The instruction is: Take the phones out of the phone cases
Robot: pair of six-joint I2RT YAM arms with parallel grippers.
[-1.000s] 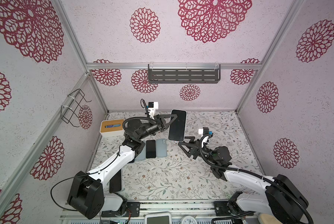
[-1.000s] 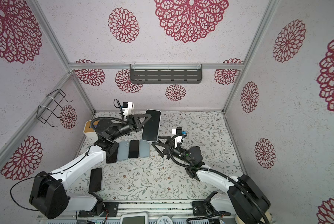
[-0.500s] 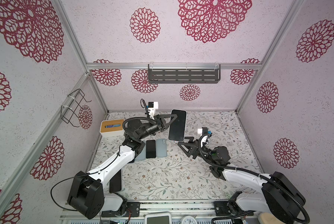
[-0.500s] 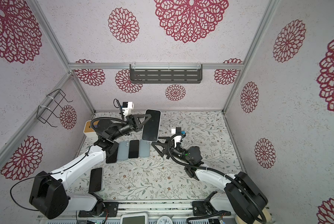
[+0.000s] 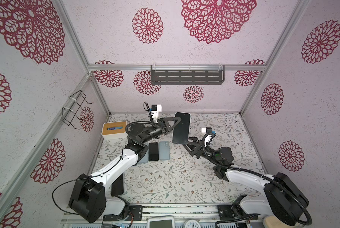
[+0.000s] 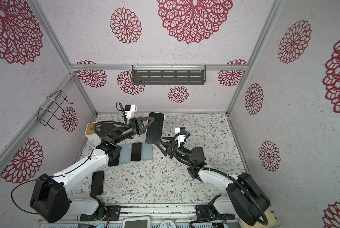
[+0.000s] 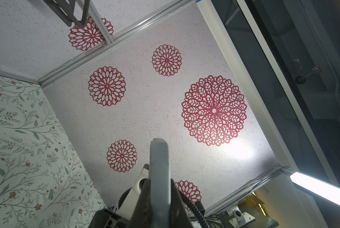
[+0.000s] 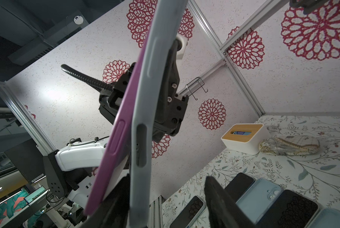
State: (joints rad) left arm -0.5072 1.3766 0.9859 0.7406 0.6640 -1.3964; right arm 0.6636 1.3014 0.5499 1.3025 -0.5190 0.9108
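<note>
Reaching slightly nearer than a second ago, the right arm has brought the right tool (image 5: 186, 143) up to the lower end of the black-screened, purple-sided phone (image 5: 182, 128), its jaws narrower than they were. The left arm has not shifted.

White walls printed with red rosettes (image 5: 214, 19) close the cell on three sides. A floral-patterned counter (image 5: 165, 177) carries a row of spare handsets and pale blue cases (image 5: 163, 151) just below the arms, with a white, wood-topped tissue box (image 5: 113, 130) near the left wall.

The left tool (image 5: 174, 122) is clamped tight across the phone, holding it upright in the air above that row. The pale grey-blue soft case (image 8: 145, 94) is on it; in the right wrist view the purple side stands away from the case wall toward the near end. The right tool's jaws straddle that end, partly open, gripping nothing.

If they close on phone and case together, nothing will separate. A hard pull could also drag the phone from the left grip and drop it onto the handsets below.
</note>
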